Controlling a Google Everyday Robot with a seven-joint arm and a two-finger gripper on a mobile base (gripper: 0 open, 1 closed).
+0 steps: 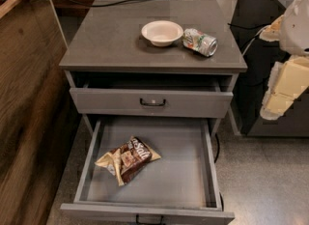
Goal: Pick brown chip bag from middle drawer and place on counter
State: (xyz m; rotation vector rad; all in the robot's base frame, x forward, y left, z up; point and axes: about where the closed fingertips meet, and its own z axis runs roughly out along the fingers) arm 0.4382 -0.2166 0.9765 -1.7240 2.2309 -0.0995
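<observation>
The brown chip bag (127, 159) lies flat on the floor of the open middle drawer (183, 171), in its left half, tilted diagonally. The drawer is pulled far out toward me, and its black handle (147, 218) is at the bottom edge. The counter (111, 40) is the grey top of the cabinet above it. My gripper (279, 101), cream-coloured, hangs at the right edge of the view. It is beside the cabinet above the height of the counter, well right of and above the bag, and holds nothing that I can see.
A white bowl (161, 32) and a silver-green can (200, 42) lying on its side sit on the right part of the counter. The upper drawer (152, 102) is nearly closed. A brown wooden panel (24, 98) stands at the left. A dark cabinet (260, 74) stands at the right.
</observation>
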